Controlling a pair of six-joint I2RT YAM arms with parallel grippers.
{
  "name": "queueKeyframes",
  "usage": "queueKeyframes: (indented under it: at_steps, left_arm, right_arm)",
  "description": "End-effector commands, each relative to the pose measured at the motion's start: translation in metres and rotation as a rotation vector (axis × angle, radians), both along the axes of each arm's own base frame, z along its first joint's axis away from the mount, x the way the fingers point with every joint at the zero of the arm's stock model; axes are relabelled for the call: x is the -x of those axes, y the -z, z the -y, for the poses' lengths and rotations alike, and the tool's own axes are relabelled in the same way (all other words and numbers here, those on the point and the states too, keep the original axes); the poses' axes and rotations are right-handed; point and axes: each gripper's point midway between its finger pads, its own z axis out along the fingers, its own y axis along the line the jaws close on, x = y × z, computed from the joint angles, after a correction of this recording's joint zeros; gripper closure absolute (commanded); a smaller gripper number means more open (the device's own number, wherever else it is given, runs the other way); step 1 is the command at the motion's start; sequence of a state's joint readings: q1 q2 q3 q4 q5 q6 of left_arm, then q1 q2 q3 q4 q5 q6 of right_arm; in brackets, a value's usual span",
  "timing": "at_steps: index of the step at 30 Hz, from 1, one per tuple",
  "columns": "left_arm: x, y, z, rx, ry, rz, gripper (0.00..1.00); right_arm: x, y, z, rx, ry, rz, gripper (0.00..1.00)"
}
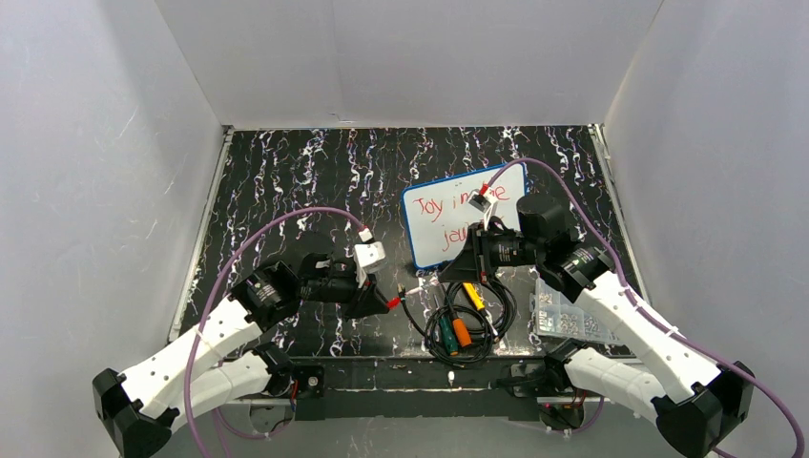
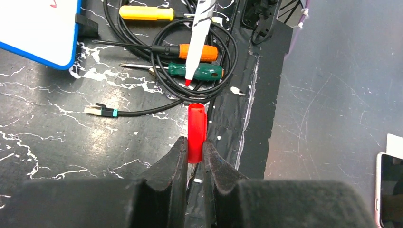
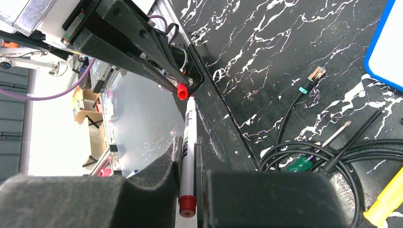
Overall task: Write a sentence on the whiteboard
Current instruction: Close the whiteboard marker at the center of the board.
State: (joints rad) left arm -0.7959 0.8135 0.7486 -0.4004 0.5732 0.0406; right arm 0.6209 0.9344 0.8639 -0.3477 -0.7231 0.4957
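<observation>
The whiteboard (image 1: 431, 239), white with a blue rim, lies tilted at mid-table. The sentence (image 1: 448, 207) in red runs over two lines, and my right arm hides part of it. My right gripper (image 3: 189, 142) is shut on a white marker (image 3: 190, 116) with a red end plug. The marker's bare red tip (image 2: 188, 83) points at a red cap (image 2: 196, 128). My left gripper (image 2: 194, 142) is shut on that cap. Tip and cap stand a short gap apart, roughly in line, above the table's near edge (image 1: 405, 291).
Below the board a coiled black cable (image 2: 166, 88) lies over yellow (image 2: 145, 13), orange (image 2: 202, 51) and green (image 2: 202, 71) screwdrivers. A network plug (image 2: 100, 111) lies to their left. A clear screw box (image 1: 568, 313) sits at the right.
</observation>
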Motion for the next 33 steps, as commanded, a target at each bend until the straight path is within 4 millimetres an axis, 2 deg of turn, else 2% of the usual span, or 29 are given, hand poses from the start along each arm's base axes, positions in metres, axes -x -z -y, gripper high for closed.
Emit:
queueKeyframes:
  at_steps: [1, 33]
  left_arm:
    - [0.011, -0.007, 0.004, 0.032, 0.064, -0.017, 1.0]
    - [0.007, -0.014, 0.012, 0.053, 0.076, -0.01, 1.0]
  right_arm:
    - [0.0, -0.025, -0.004, -0.06, -0.026, 0.04, 0.99]
    - [0.006, -0.011, -0.007, -0.041, -0.06, -0.007, 0.99]
